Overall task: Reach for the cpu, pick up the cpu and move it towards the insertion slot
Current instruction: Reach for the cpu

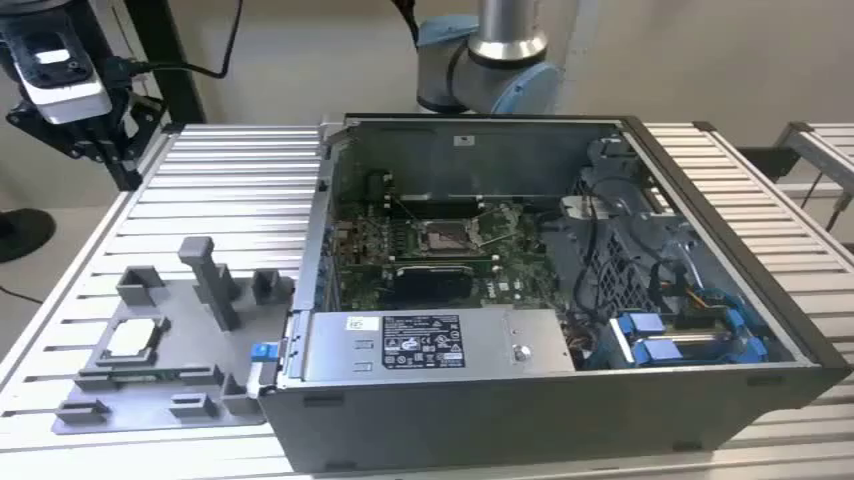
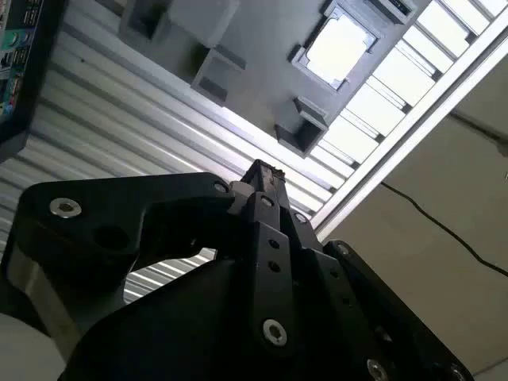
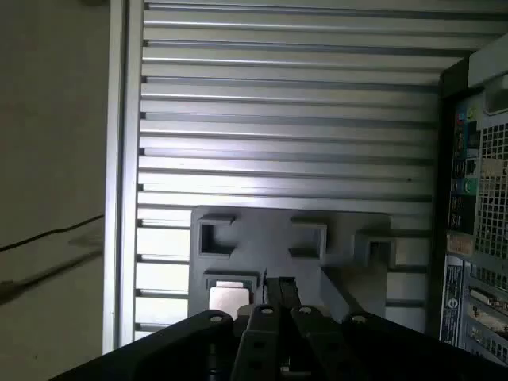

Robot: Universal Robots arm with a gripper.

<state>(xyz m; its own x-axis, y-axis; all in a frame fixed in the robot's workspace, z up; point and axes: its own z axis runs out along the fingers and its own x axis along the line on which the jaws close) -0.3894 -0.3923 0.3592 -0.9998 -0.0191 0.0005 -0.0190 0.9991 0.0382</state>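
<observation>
The cpu (image 1: 130, 340) lies flat in a square pocket of the grey fixture tray (image 1: 154, 408), at the exterior view's left of the computer case. It is a pale square in both wrist views (image 2: 337, 48) (image 3: 228, 300). My gripper (image 1: 76, 128) hangs high above the table's far left corner, well away from the cpu. Its black fingers (image 2: 266, 178) are pressed together with nothing between them, and the gripper (image 3: 279, 283) is shut. The insertion slot (image 1: 445, 237), with a silver frame and dark centre, sits on the green board inside the case.
The open computer case (image 1: 534, 405) takes up the middle and right of the ribbed metal table (image 1: 227, 170); its rear panel (image 3: 476, 198) shows in the first wrist view. Upright grey blocks (image 1: 207, 275) stand on the tray. Cables and blue parts (image 1: 681, 335) fill the case's right side.
</observation>
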